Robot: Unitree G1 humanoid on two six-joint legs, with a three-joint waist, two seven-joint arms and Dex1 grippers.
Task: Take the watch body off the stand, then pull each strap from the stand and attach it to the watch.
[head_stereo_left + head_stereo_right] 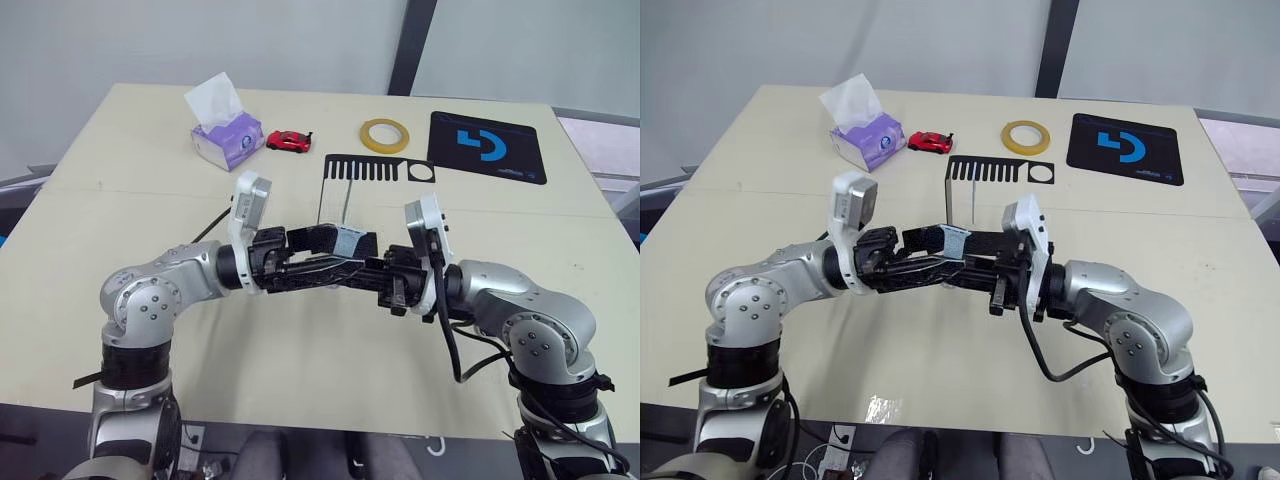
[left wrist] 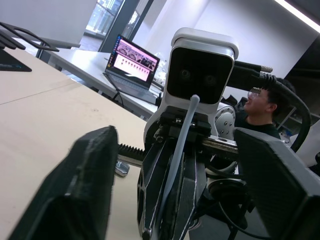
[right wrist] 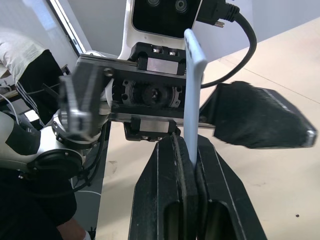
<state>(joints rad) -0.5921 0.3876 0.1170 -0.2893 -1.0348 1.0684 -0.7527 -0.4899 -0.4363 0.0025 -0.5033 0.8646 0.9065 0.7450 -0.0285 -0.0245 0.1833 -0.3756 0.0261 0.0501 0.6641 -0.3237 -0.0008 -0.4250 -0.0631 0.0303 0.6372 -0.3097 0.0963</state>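
Grippers meet mid-frame, hiding the stand's [image 1: 378,170] upright. Right gripper [image 3: 186,150] clenched on a strap [image 3: 194,85]. Left gripper [image 2: 175,150] spread wide around it; small silvery thing on the table beyond. Tissue box [image 1: 226,138], red car [image 1: 289,141], tape roll [image 1: 385,135], mat [image 1: 488,146] along the top.

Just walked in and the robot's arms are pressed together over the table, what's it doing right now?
The robot has brought its two grippers together above the table, in front of the black stand. The right gripper has its jaws shut on a pale strap, held edge-on toward the left gripper, whose jaws are open, with something silver-grey lying on the table beyond it. It looks like it is fitting a strap to the watch, though the watch body itself isn't clearly visible.
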